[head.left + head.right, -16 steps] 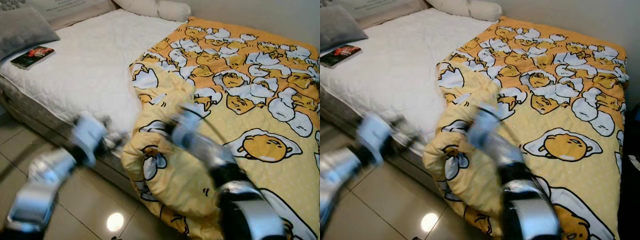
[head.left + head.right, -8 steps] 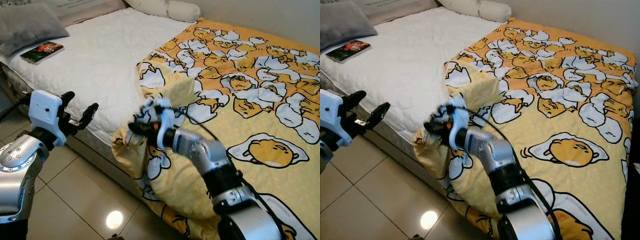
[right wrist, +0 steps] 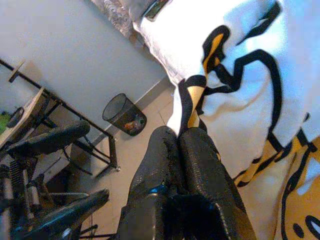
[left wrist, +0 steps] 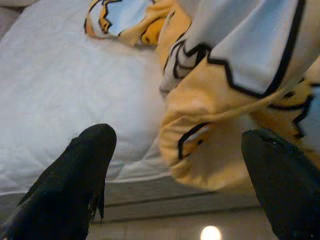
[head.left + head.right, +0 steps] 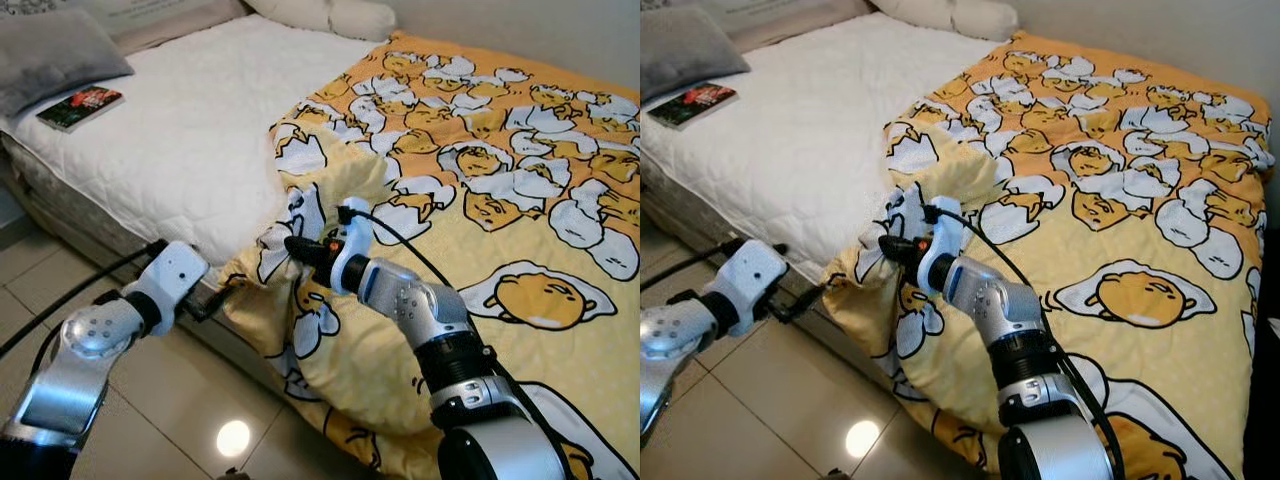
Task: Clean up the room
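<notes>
Blanket (image 5: 480, 190), yellow with egg figures, spread over the right half of the mattress (image 5: 170, 130), its bunched corner hanging over the near edge. Right gripper (image 5: 296, 247), arm bent at the elbow and reaching across the blanket, with fingers pressed together on a fold of that corner. Left gripper (image 5: 222, 296), forearm raised from the floor side, just beside the hanging corner, its fingers (image 4: 80, 170) spread apart and holding nothing.

Beige tile floor (image 5: 130, 400), white wall (image 5: 560, 30)
</notes>
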